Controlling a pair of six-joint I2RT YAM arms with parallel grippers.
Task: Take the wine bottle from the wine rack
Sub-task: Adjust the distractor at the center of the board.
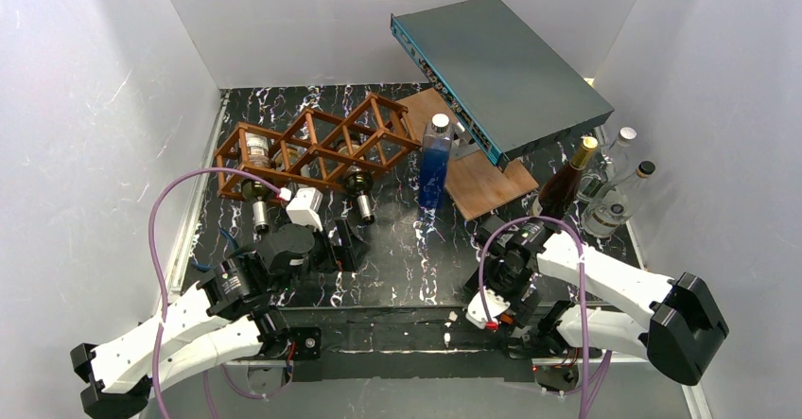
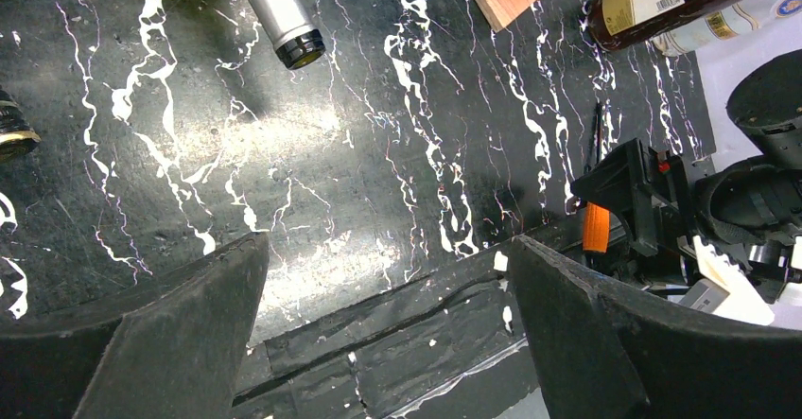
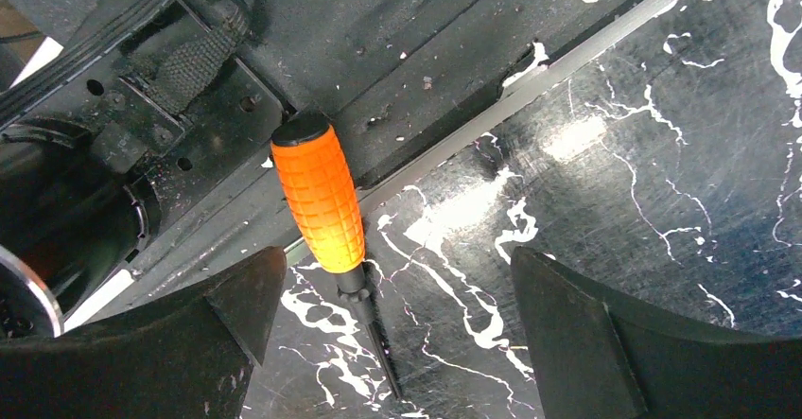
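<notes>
The black, white-veined table (image 1: 397,258) carries the reddish wine rack (image 1: 312,145) near its far left corner. A wooden board (image 1: 487,187) lies far right, with a blue bottle (image 1: 433,168) upright just beside it. A dark bottle (image 1: 564,184) and two clear bottles (image 1: 613,206) cluster at the right edge. An orange-handled screwdriver (image 3: 320,197) lies by the near edge.

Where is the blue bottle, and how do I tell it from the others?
Find the wooden wine rack at the table's back left. Just right of it, beside the wooden board, one bottle stands upright alone. It is the only one holding blue liquid, with a pale cap; the upright bottles by the right wall are dark or clear.
</notes>
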